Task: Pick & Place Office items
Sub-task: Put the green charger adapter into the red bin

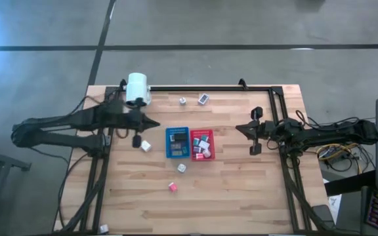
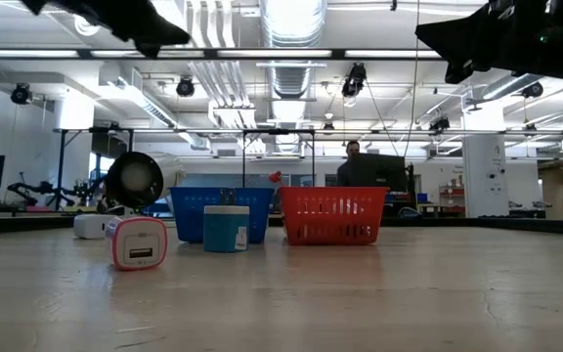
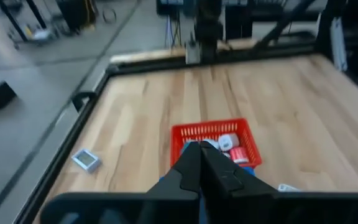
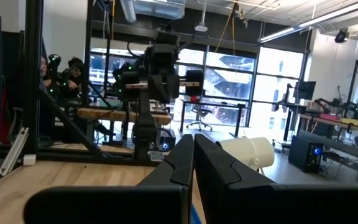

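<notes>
Small office items lie scattered on the wooden table: a white cube (image 1: 146, 146), another white one (image 1: 182, 168), a pink one (image 1: 173, 187) and two near the far edge (image 1: 183, 100), (image 1: 203, 98). More lie inside the blue tray (image 1: 177, 142) and the red tray (image 1: 202, 144). In the low view a pink-and-white cube (image 2: 137, 242) and a teal cube (image 2: 226, 228) stand on the table in front of the trays. My left gripper (image 1: 155, 123) (image 3: 199, 146) hovers shut, left of the blue tray. My right gripper (image 1: 238, 128) (image 4: 193, 140) hovers shut, right of the red tray.
A big white cylinder (image 1: 137, 88) lies at the far left corner. A black frame (image 1: 274, 88) borders the far and side edges. One small item (image 1: 104, 228) sits at the near left corner. A person (image 2: 355, 161) is in the room beyond the table.
</notes>
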Robot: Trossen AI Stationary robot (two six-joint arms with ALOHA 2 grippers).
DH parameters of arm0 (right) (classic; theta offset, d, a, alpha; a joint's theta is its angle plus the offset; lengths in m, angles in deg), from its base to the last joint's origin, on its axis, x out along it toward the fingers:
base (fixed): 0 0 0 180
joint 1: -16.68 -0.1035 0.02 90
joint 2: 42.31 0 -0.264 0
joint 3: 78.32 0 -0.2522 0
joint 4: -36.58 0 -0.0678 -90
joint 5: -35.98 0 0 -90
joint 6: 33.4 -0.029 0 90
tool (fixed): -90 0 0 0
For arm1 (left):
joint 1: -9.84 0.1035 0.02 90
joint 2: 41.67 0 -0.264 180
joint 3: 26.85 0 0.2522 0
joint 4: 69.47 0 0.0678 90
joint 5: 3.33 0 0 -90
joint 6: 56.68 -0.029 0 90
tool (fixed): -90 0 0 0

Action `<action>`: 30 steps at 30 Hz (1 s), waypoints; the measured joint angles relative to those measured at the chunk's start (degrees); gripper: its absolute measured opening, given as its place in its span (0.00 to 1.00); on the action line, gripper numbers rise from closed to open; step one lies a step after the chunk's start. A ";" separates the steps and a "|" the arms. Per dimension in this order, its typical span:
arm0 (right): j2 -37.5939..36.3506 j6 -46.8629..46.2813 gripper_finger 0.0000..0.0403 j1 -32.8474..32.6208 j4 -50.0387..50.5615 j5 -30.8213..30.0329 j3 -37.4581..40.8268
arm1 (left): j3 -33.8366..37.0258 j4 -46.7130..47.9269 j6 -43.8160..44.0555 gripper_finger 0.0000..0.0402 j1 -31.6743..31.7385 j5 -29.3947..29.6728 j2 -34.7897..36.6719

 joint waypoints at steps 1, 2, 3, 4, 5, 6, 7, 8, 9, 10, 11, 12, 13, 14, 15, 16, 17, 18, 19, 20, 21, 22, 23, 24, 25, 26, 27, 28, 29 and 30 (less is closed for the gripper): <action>0.00 0.00 0.02 0.01 0.00 0.00 0.00 | 1.53 -0.57 0.47 0.01 -0.01 -0.06 2.31; 0.00 0.00 0.02 0.02 -0.01 0.00 0.00 | 3.18 -1.23 0.73 0.01 0.01 -0.16 4.67; 0.00 0.00 0.02 0.02 -0.02 0.00 0.00 | 4.94 -2.44 0.87 0.01 0.01 -0.15 6.84; 0.00 0.00 0.02 0.04 -0.02 0.00 0.00 | 6.71 -3.51 1.06 0.01 0.01 -0.10 9.07; 0.00 0.00 0.02 0.04 -0.02 0.00 0.00 | 8.55 -4.74 1.38 0.01 0.01 -0.12 11.16; 0.00 0.00 0.02 0.04 -0.02 0.00 0.00 | 10.51 -6.23 1.83 0.01 0.01 -0.13 13.23; -0.02 0.00 0.02 0.04 -0.02 -0.02 0.00 | 12.33 -7.80 2.41 0.01 0.01 -0.15 15.09; -0.02 0.00 0.02 0.04 -0.02 0.00 0.00 | 14.18 -9.33 3.14 0.00 0.01 -0.15 16.83; -0.02 0.00 0.02 0.04 -0.02 0.00 0.00 | 15.97 -10.72 3.81 0.00 0.01 -0.17 18.61; -0.02 0.00 0.02 0.04 -0.02 -0.02 0.00 | 17.86 -12.45 4.53 0.00 0.01 -0.52 20.25; -0.02 0.00 0.02 0.04 -0.02 0.00 0.00 | 19.72 -14.00 5.04 0.00 0.01 -0.95 21.93; -0.02 0.00 0.02 0.04 -0.02 0.00 0.00 | 21.51 -15.68 5.48 0.00 0.01 -1.12 23.50; -0.02 0.00 0.02 0.04 -0.02 -0.02 0.00 | 23.28 -17.23 5.94 0.00 0.01 -1.33 25.11; -0.02 0.00 0.02 0.04 -0.02 -0.02 0.00 | 24.85 -18.29 6.13 0.00 0.01 -1.51 26.56; -0.02 0.00 0.02 0.04 -0.02 -0.02 0.00 | 26.17 -19.04 6.38 0.00 0.01 -1.72 27.91; -0.01 0.02 0.02 0.04 -0.02 -0.02 0.00 | 27.31 -19.52 6.90 0.00 0.01 -1.88 29.19; -0.02 0.11 0.02 0.04 -0.04 0.00 0.00 | 28.33 -19.63 7.40 0.00 0.01 -1.95 30.44; -0.02 0.15 0.02 0.04 -0.02 0.00 0.00 | 29.24 -19.63 7.69 0.00 0.01 -2.00 31.57; 0.00 0.14 0.02 0.04 -0.02 -0.02 0.00 | 30.06 -19.65 7.99 0.00 0.01 -2.03 32.57; -0.02 0.15 0.02 0.04 -0.02 -0.01 0.00 | 30.89 -19.55 8.28 0.00 0.01 -2.05 33.61; -0.01 0.21 0.02 0.04 -0.02 -0.02 0.00 | 31.53 -18.81 8.42 0.00 0.01 -2.07 34.59; 0.00 0.23 0.02 0.04 -0.01 -0.02 0.00 | 32.11 -18.03 8.43 0.00 0.01 -2.07 35.53; 0.00 0.22 0.02 0.04 0.01 -0.01 0.00 | 32.82 -17.14 8.47 0.00 0.01 -2.07 36.44; 0.00 0.20 0.02 0.04 0.04 0.00 0.00 | 33.64 -16.52 8.57 0.00 0.01 -2.06 37.26; 0.00 0.20 0.02 0.04 0.04 0.00 0.00 | 34.52 -16.29 8.59 0.00 0.01 -2.07 38.05; -0.02 0.26 0.02 0.04 0.04 0.00 0.00 | 35.28 -16.35 8.59 0.00 0.01 -2.07 38.87; 0.00 0.43 0.02 0.04 0.08 -0.02 0.00 | 35.83 -16.42 8.59 0.00 0.01 -2.07 39.66; 0.00 0.66 0.02 0.04 0.16 -0.02 0.00 | 36.18 -16.55 8.57 0.01 0.01 -2.07 40.34; -0.01 0.82 0.02 0.04 0.29 -0.02 0.00 | 36.54 -16.71 8.51 0.01 0.01 -2.07 40.80; 0.00 0.91 0.02 0.04 0.40 -0.02 0.00 | 36.91 -16.68 8.37 0.02 0.01 -2.05 41.13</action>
